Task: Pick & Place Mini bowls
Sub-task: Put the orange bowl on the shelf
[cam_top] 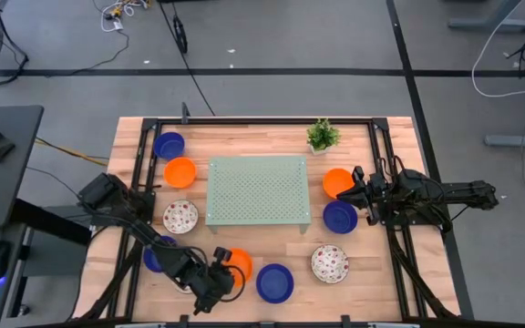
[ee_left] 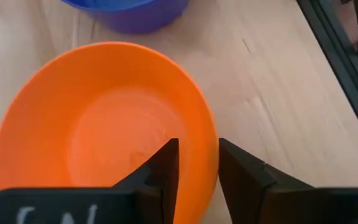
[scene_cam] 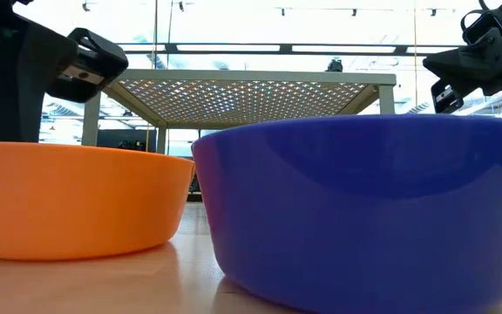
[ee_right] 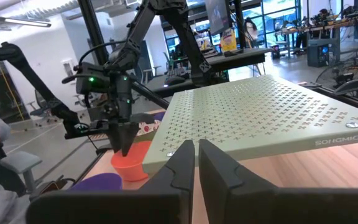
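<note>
I am watching the left hand [cam_top: 229, 276] sitting low at the near edge of the wooden worktop [cam_top: 133, 146], its two dark fingers [ee_left: 160, 168] straddling the rim of a plain orange round mini bowl [ee_left: 104, 124], one finger inside the bowl and one outside. The fingers are sitting close on either side of the rim, but I cannot tell whether they are pinching it. Just to the right of it a plain dark blue mini bowl [cam_top: 274, 282] is resting on the worktop, and a white red-speckled mini bowl [cam_top: 330, 264] is lying farther right.

The right hand [cam_top: 360, 194] is hovering at the right side, fingers nearly together with only a slim gap and holding nothing, between a second orange mini bowl [cam_top: 335, 182] and a second dark blue mini bowl [cam_top: 339, 217].

The pale green perforated rectangular tray [cam_top: 258, 189] is standing mid-worktop on legs. To its left I am seeing a third dark blue bowl [cam_top: 169, 144], a third orange bowl [cam_top: 180, 170] and another speckled white bowl [cam_top: 180, 217]. A small green potted plant [cam_top: 323, 135] is standing at the far edge.
</note>
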